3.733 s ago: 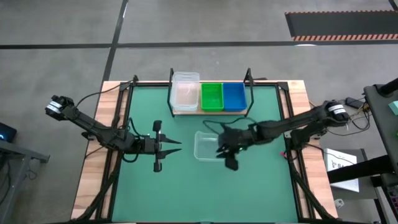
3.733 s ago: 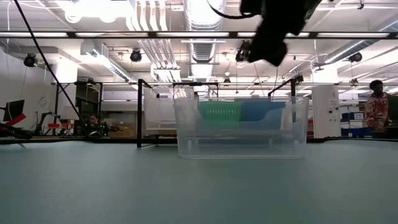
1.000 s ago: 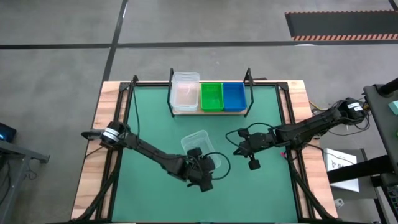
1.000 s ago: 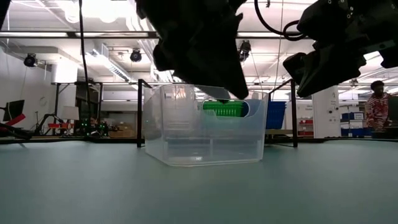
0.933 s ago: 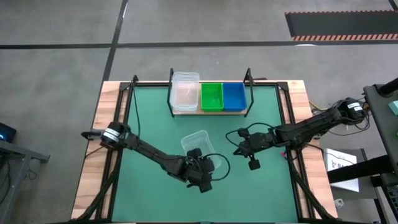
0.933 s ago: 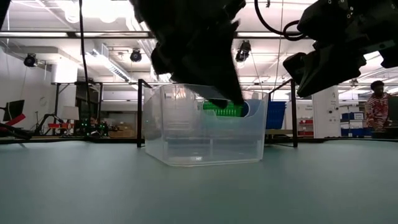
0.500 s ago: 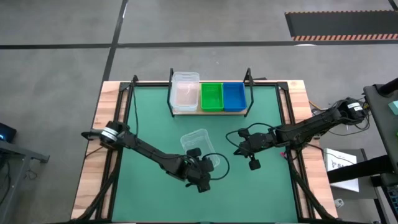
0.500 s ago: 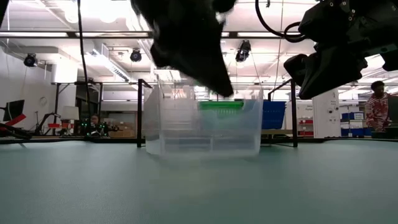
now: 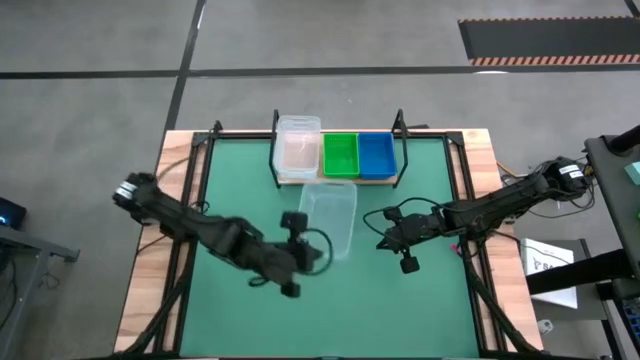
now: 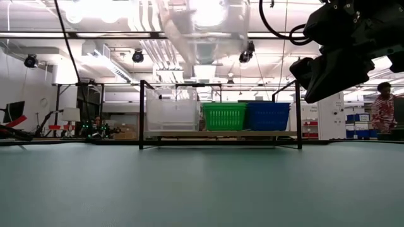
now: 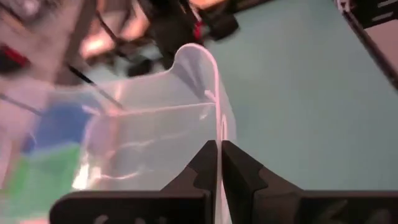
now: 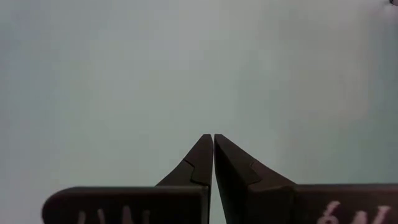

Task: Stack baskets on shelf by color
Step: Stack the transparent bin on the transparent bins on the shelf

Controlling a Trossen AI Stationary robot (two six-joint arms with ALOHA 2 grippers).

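Clear basket aloft; clear, green, blue baskets on light-brown shelf.

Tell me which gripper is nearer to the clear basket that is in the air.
Left. The left gripper is shut on the rim of the clear basket and holds it above the mat. The right gripper is shut and empty, to the right of the basket.

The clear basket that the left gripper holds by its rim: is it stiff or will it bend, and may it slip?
The clear basket looks thin-walled and empty, so probably light. The left gripper pinches only one wall at the rim, so that wall may flex and the basket may swing. Its smooth plastic could slip. The right gripper waits over the mat.
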